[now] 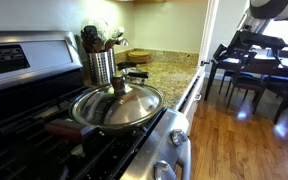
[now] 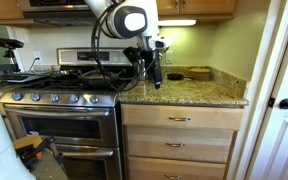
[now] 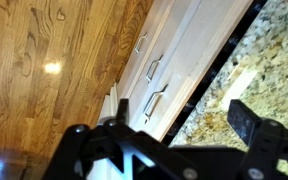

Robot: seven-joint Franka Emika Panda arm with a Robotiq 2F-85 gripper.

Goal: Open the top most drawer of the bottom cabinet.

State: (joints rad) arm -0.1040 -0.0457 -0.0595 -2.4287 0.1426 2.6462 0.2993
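Observation:
The bottom cabinet point(image 2: 179, 145) stands to the right of the stove, under a speckled granite countertop point(image 2: 199, 93). Its top most drawer point(image 2: 179, 118) is pushed in, with a slim metal bar handle on the front; nothing inside it shows. My gripper point(image 2: 156, 78) hangs fingers-down at the countertop's left end, above and just in front of the drawer front. In the wrist view the gripper point(image 3: 184, 115) is open and empty, its fingers spread over the counter edge. The drawer handle nearest the edge point(image 3: 152, 103) lies below it. In both exterior views the arm point(image 1: 269, 12) and gripper show.
A steel stove point(image 2: 59, 120) with knobs stands beside the cabinet. A lidded pan point(image 1: 117, 105) and a utensil holder point(image 1: 101, 62) are on the stove side. A dish point(image 2: 197, 73) sits at the counter's back. A dark dining table with chairs point(image 1: 259, 65) stands on the wood floor point(image 3: 44, 70).

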